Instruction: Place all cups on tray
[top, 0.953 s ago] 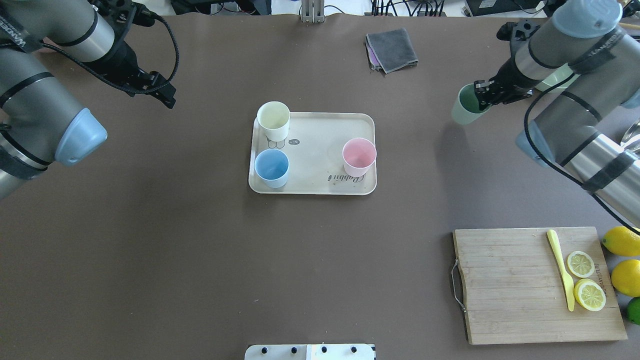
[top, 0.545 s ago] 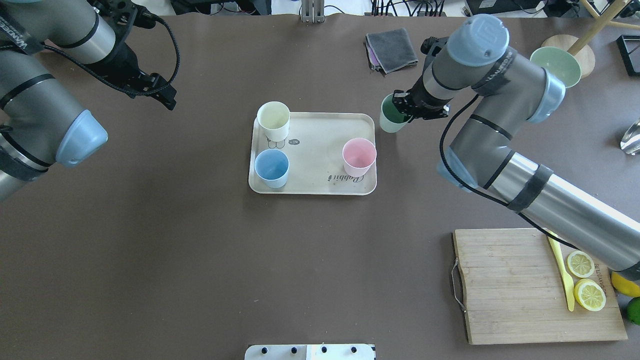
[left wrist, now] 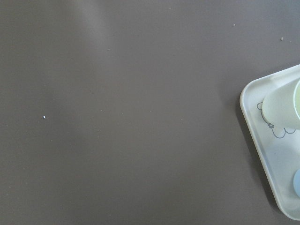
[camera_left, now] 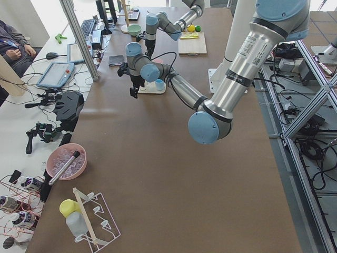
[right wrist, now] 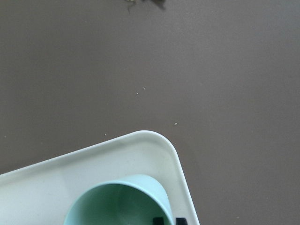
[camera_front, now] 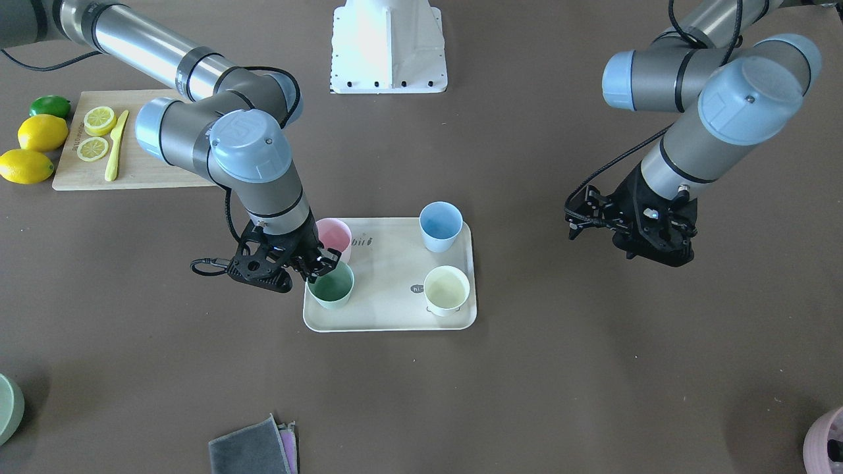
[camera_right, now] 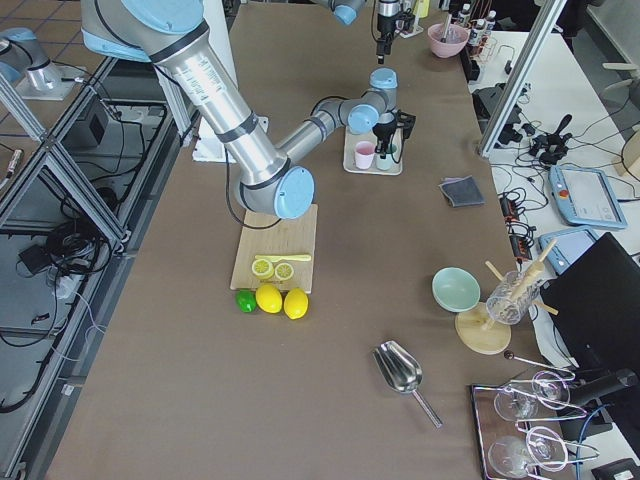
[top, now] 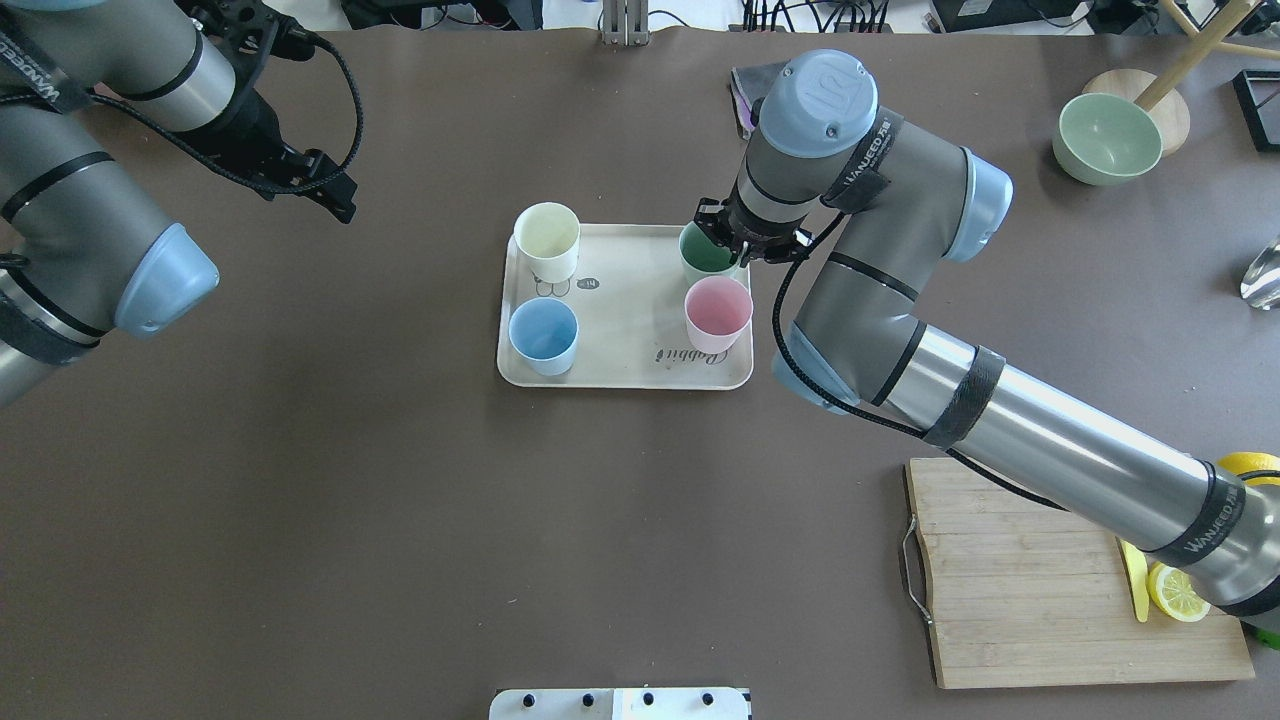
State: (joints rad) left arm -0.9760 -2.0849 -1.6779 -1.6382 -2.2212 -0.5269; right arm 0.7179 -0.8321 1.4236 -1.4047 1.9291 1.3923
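The beige tray (top: 630, 300) lies mid-table, also in the front-facing view (camera_front: 388, 309). On it stand the cream-yellow cup (top: 547, 240), the light blue cup (top: 543, 335) and the pale pink cup (top: 718, 313). My right gripper (top: 738, 250) is shut on the rim of the sage green cup (top: 705, 250), upright over the tray's far right corner, beside the pink cup. I cannot tell if it rests on the tray. The right wrist view shows the green cup (right wrist: 117, 204) over that corner. My left gripper (top: 325, 190) is open and empty, left of the tray.
A wooden cutting board (top: 1040, 570) with a lemon slice and a yellow knife lies at the near right. A green bowl (top: 1095, 138) stands at the far right. A grey cloth (camera_front: 253, 447) lies beyond the tray. A mauve pot (camera_front: 826, 438) is cut by the frame corner.
My right arm has carried the green cup leftward from the table's right side to over the tray's far right corner. The left arm has barely moved.
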